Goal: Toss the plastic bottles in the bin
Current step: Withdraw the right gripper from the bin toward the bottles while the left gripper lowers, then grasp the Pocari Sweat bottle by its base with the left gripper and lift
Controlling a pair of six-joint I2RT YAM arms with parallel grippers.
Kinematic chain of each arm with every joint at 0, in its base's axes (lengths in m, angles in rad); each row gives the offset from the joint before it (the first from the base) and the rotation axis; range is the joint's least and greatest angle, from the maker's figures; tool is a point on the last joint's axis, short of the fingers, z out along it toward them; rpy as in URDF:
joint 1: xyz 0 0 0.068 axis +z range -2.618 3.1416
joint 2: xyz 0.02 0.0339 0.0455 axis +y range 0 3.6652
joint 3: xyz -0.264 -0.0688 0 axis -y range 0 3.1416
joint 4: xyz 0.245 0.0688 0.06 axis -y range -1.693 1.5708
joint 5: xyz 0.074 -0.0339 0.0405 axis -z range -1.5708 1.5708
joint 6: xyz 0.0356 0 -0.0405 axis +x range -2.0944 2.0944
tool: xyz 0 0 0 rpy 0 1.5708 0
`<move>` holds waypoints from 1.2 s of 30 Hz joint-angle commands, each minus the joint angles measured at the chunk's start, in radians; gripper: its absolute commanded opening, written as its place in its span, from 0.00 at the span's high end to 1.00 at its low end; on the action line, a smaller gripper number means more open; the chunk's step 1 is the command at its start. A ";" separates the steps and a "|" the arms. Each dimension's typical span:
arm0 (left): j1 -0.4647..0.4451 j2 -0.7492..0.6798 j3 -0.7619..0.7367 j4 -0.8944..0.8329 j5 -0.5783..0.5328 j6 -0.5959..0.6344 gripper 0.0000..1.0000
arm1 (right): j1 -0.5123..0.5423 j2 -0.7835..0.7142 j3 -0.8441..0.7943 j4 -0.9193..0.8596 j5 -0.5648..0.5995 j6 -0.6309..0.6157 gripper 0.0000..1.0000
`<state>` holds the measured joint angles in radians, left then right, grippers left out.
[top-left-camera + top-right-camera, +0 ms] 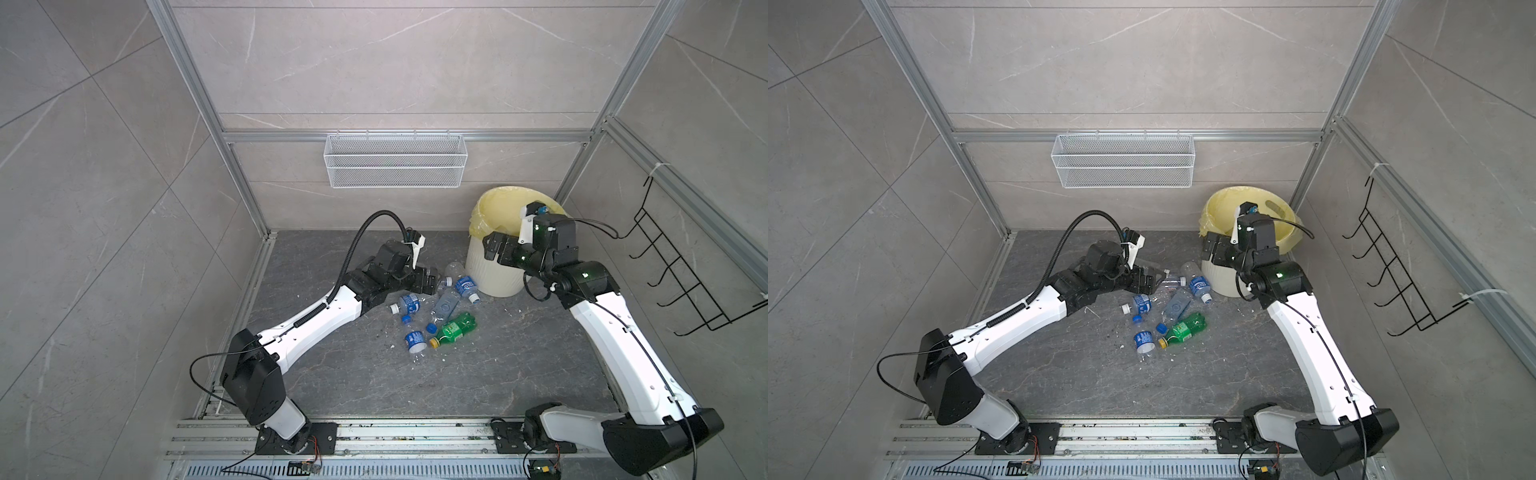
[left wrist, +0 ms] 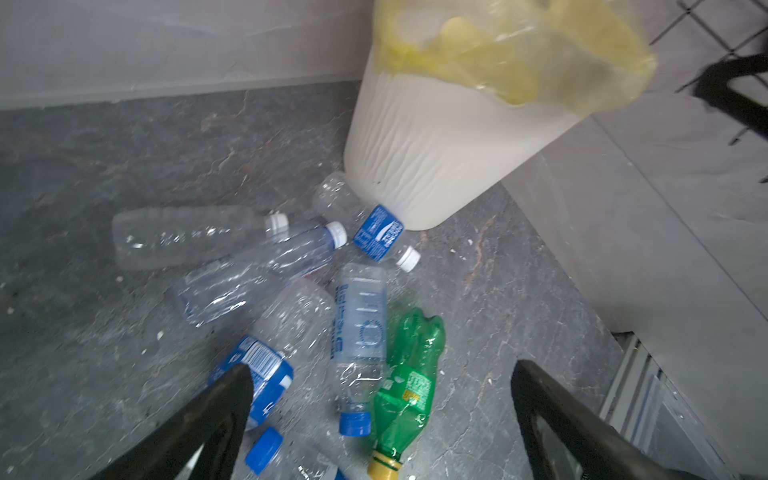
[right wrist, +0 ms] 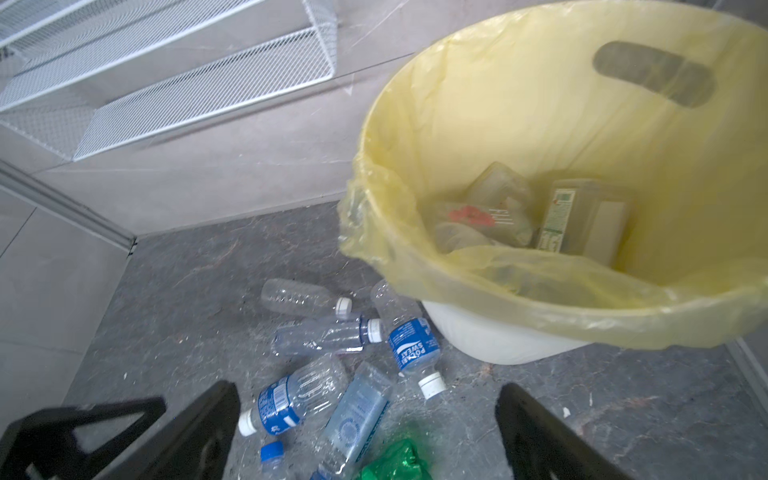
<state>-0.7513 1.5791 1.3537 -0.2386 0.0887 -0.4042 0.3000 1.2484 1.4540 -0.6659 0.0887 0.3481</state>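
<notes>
We see clear, blue-labelled plastic bottles (image 1: 446, 306) and one green bottle (image 1: 456, 327) lying beside the yellow-lined cream bin (image 1: 492, 278).

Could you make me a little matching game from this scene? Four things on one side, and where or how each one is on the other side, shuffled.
Things
1. green bottle
2. bin
3. wire basket
4. right hand

Descriptions
A. hangs on the back wall
B. open and holding nothing, close to the bin
C. lies on the floor, yellow cap on
D. lined with a yellow bag

Pairs: 1-C, 2-D, 3-A, 4-B
</notes>
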 commanded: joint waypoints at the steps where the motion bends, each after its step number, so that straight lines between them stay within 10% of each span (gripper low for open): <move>1: 0.044 0.012 -0.046 0.017 0.039 -0.054 0.00 | 0.069 -0.034 -0.060 0.042 0.037 -0.015 0.00; 12: 0.115 0.113 -0.102 0.013 0.072 -0.045 0.00 | 0.256 0.009 -0.318 0.111 0.068 0.003 0.00; 36: 0.113 0.382 0.031 -0.010 0.054 0.111 0.08 | 0.270 0.037 -0.517 0.238 -0.037 0.109 0.00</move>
<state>-0.6388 1.9415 1.3445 -0.2611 0.1150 -0.3298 0.5636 1.2739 0.9512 -0.4500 0.0631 0.4355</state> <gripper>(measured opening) 0.926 0.991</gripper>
